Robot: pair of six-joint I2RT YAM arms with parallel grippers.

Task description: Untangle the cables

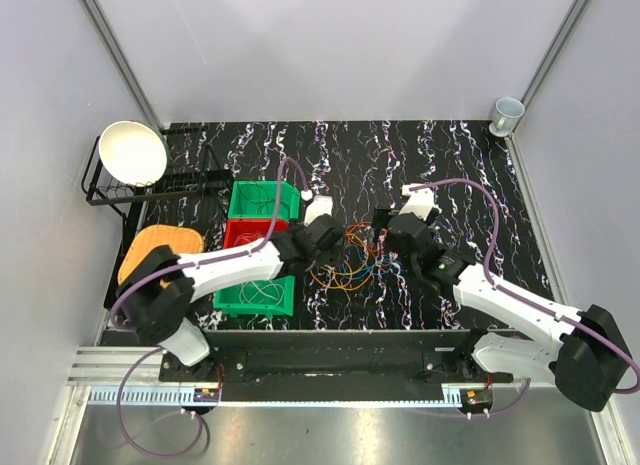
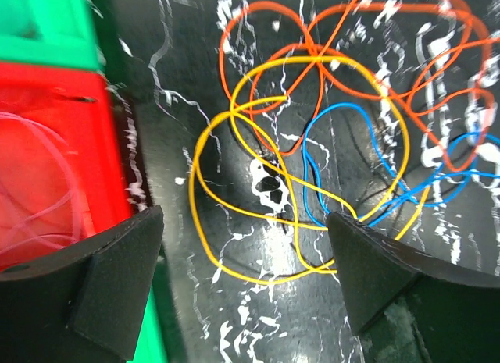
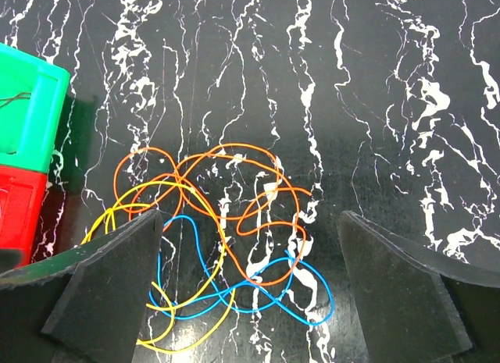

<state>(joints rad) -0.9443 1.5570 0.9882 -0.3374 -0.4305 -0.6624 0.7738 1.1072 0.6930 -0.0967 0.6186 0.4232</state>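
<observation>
A tangle of thin cables [image 1: 345,263] lies on the black marbled table between my two grippers. In the left wrist view a yellow cable [image 2: 205,222], an orange cable [image 2: 266,35] and a blue cable [image 2: 328,121] loop over one another. The right wrist view shows the same orange [image 3: 234,156], yellow [image 3: 195,199] and blue [image 3: 258,300] loops. My left gripper [image 1: 328,240] [image 2: 246,281] is open and empty, low over the yellow loop's near end. My right gripper [image 1: 392,240] [image 3: 250,281] is open and empty above the tangle's right side.
Three bins stand left of the tangle: green [image 1: 262,199], red [image 1: 248,232] holding thin wires [image 2: 31,207], green [image 1: 255,295] with a coil. A rack with a white bowl [image 1: 132,152], an orange board [image 1: 160,247] and a mug [image 1: 507,113] are farther off.
</observation>
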